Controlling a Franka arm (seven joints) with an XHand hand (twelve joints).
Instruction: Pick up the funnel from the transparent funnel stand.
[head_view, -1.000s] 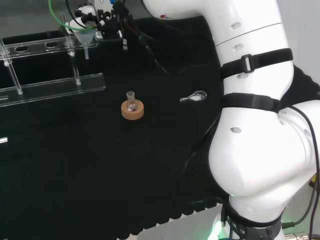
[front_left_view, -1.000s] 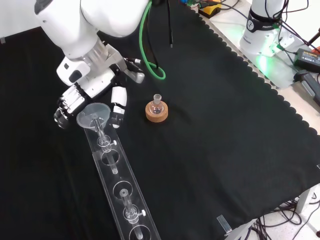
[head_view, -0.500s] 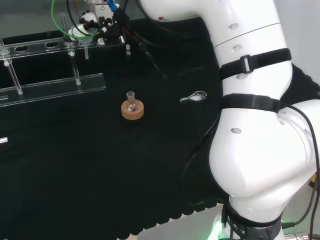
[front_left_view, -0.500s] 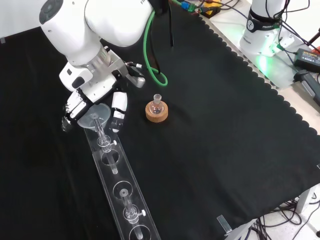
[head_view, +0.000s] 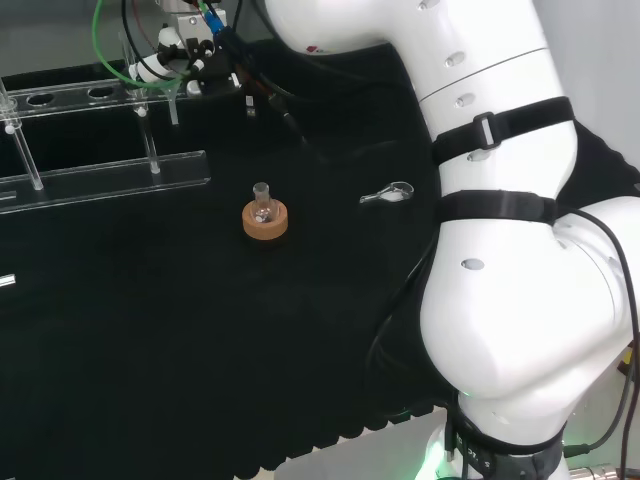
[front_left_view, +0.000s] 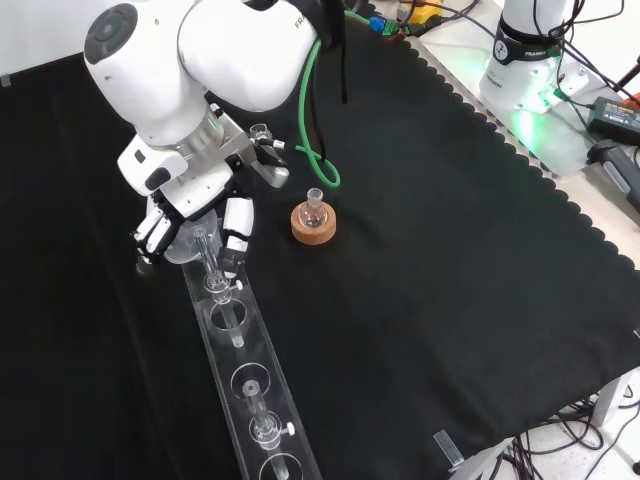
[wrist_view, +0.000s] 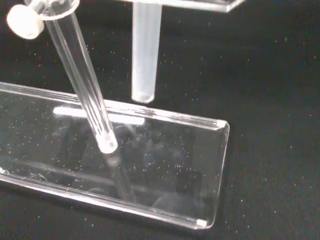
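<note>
Clear funnel (front_left_view: 185, 243) hangs by its stem through the stand (front_left_view: 245, 385)'s end hole; I've got the hand (front_left_view: 190, 215) over it, fingers (front_left_view: 234, 232) curled around the cone to lift.

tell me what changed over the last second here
In the front view the hand has come down over the funnel at the end of the transparent funnel stand; its fingers now sit around the funnel's bowl, which earlier stood clear in front of them. The funnel is still seated in the stand. The small flask on its cork ring and the glass spoon have not moved.
</note>
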